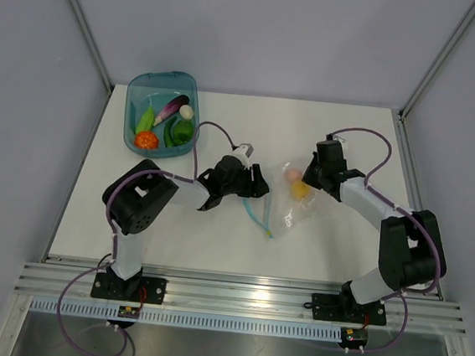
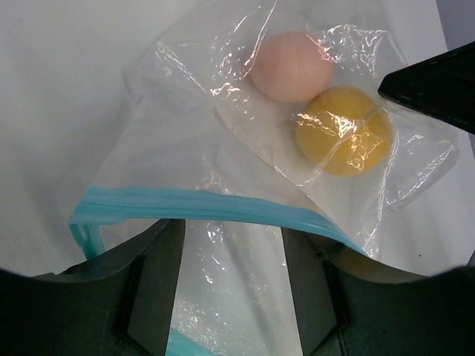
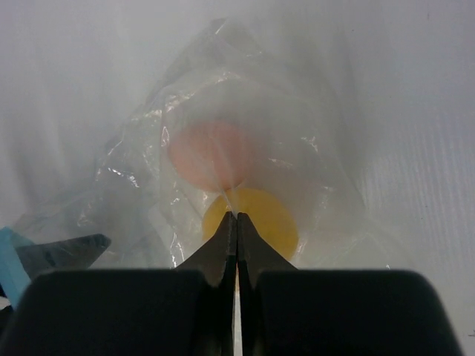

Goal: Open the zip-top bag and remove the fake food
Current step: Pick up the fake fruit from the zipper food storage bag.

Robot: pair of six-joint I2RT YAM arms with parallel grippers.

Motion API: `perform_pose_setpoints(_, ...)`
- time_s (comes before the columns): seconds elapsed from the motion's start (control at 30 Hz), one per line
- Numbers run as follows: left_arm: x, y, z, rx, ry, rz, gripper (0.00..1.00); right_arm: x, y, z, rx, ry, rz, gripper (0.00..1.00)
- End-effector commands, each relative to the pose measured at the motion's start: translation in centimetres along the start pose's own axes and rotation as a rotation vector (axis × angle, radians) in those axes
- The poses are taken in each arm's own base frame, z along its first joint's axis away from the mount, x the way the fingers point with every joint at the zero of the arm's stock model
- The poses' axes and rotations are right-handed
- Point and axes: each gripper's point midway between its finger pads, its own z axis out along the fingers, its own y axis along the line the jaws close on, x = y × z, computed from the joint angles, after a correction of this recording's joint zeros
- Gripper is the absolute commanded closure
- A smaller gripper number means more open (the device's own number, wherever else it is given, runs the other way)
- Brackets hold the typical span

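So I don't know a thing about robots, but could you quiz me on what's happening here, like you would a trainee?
1. True or false: the zip-top bag lies inside the teal tub.
2. How many toy pieces show inside the bag? A) one B) two C) four
3. Fill the gap: the right end effector is pinched ____ on the bag's plastic.

Key
1. False. It lies on the table, apart from the tub.
2. B: a pink ball and a yellow lemon.
3. Shut.
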Motion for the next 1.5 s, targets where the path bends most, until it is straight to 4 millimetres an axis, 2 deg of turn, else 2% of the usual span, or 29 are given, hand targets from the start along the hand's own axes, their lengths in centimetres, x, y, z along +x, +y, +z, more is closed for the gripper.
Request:
perform_pose_setpoints(0.0,0.4,0.3,0.6,0.051,-0.016,-0.042,0.42,-1.9,2.5,-1.8,-0.122,-0.047,0.031,1.0)
perform_pose_setpoints(0.07,0.6,0.7,0.6,0.04,-0.018,-0.046,0.42,-2.1,2.9,-2.7,-0.147,-0.06,0.032,1.0)
perform_pose_setpoints(0.17,0.8,1.4,0.7,0.01,-0.023,-0.049,0.43,-3.4,3.4,-5.4,-0.188,-0.122,0.035,1.0)
perform_pose_setpoints(0.33,1.7,2.5,1.5,-0.015,-0.006,-0.053,0.43,-3.7,2.9,-7.0,-0.191,-0.159,0.043,1.0)
perform_pose_setpoints(0.5,1.8,2.9,0.9,-0.031,-0.023,-0.054,0.43,-3.5,2.5,-6.6,-0.167,-0.149,0.047,1.0)
perform_pose_setpoints(0.57,1.0,2.2,0.6,-0.006,-0.053,-0.05,0.43,-3.4,2.7,-6.6,-0.173,-0.146,0.045,1.0)
perform_pose_setpoints(0.8,-0.5,1.2,-1.1,0.028,-0.125,-0.031,0.31,-2.9,2.5,-5.7,-0.156,-0.114,0.034,1.0)
perform_pose_setpoints(0.9,-0.6,0.8,-1.1,0.047,-0.125,-0.024,0.28,-2.7,2.5,-5.4,-0.15,-0.097,0.027,1.0)
perform_pose_setpoints(1.07,-0.5,-1.1,-0.5,0.146,-0.102,-0.016,0.24,-2.3,2.6,-4.9,-0.157,-0.083,0.029,1.0)
perform_pose_setpoints(1.23,-0.1,-1.4,-0.4,0.166,-0.085,-0.027,0.23,-1.5,2.8,-4.4,-0.16,-0.035,0.016,1.0)
perform_pose_setpoints(1.3,-0.3,-1.5,-0.5,0.165,-0.089,-0.027,0.23,-1.6,2.7,-4.5,-0.149,-0.03,0.006,0.88)
perform_pose_setpoints(1.33,-0.3,-1.4,-0.5,0.162,-0.09,-0.025,0.23,-1.4,2.2,-4.4,-0.123,-0.02,0.005,0.69)
perform_pose_setpoints(1.37,-0.3,-1.5,-0.5,0.163,-0.092,-0.023,0.23,-2.0,2.2,-4.7,-0.109,-0.033,0.006,0.61)
perform_pose_setpoints(1.47,-0.4,-1.4,-0.5,0.159,-0.091,-0.022,0.23,-2.9,0.9,-5.5,-0.036,-0.073,0.011,0.45)
